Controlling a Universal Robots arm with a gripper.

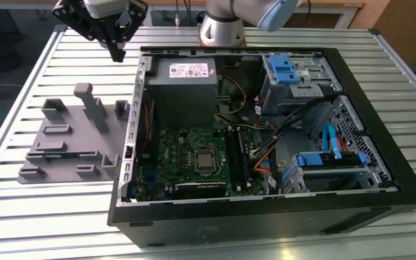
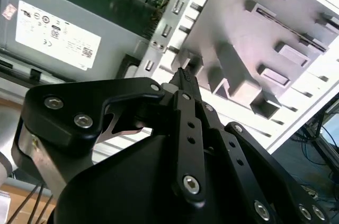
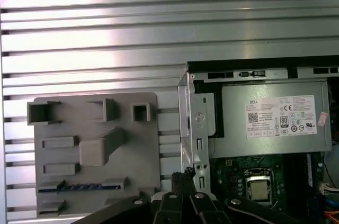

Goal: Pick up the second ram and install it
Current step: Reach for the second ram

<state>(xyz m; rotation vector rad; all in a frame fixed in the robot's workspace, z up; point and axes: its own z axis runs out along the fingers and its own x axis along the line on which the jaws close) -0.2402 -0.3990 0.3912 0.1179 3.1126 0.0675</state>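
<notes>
The second ram (image 3: 79, 186) is a thin dark blue-green stick lying on edge in a slot of the grey plastic tray (image 3: 143, 150). In the exterior view the ram (image 1: 52, 156) sits near the tray's (image 1: 71, 116) front, on that view's left. My gripper (image 1: 117, 53) hangs high above the table, behind the tray and beside the computer case's far left corner. Its black fingers are shut together with nothing between them in both wrist views, the gripper (image 2: 183, 74) (image 3: 183, 175) pointing down near the case wall. It is well clear of the ram.
An open black computer case (image 1: 381, 179) lies on the slatted metal table (image 1: 49, 227), holding a green motherboard (image 1: 186, 157) with a silver chip (image 1: 206, 160), a grey power supply (image 1: 182, 81) and blue drive brackets (image 1: 284, 67). Upright blocks (image 1: 96, 108) rise from the tray. The arm's base (image 1: 221, 30) stands behind the case.
</notes>
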